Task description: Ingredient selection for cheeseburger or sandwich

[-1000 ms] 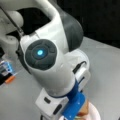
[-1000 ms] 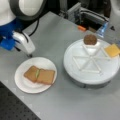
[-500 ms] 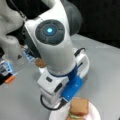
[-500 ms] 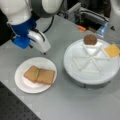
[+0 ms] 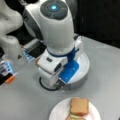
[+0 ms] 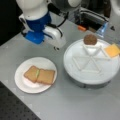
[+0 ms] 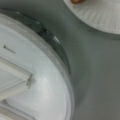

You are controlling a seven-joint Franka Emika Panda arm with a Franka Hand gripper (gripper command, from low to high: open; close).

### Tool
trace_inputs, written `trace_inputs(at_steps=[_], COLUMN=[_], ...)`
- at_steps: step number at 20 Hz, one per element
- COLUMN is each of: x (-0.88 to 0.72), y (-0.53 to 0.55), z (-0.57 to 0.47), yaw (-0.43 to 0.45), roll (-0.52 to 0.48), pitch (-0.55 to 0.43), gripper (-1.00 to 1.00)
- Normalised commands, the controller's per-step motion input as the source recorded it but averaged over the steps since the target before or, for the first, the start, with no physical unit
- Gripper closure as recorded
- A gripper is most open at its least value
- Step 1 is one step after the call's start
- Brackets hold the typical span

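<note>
On the white plate lies the sandwich: two tan toast squares side by side with a green sliver between them. It also shows at the bottom of a front view, as toast. The segmented tray holds two ingredients, a dark brown patty and a yellow cheese square. My gripper hangs over the table just left of the tray's rim, above and behind the plate. In the wrist view I see the tray's rim and the plate's edge, but no fingers.
A dark toaster-like box stands behind the tray, with a small orange item beside it. A black perforated mat borders the table at the bottom left. The arm's body hides most of the tray in a front view.
The arm has swung from a front view's left toward the tray, so the gripper now sits close to the tray's rim. Plate, toast, patty and cheese have not moved.
</note>
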Motion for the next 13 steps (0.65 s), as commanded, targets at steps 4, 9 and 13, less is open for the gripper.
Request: trace_inputs(at_steps=[4,9,13], x=[-0.55,-0.42,-0.22], y=[0.44,0.31,0.19], z=[-0.15,-0.19,-0.22], yaw=[-0.075,-0.003,0.035], roll=[-0.335,-0.216,-0.195], pitch=[-0.282,-0.251,-0.213], gripper=[-1.00,-1.00,-1.00])
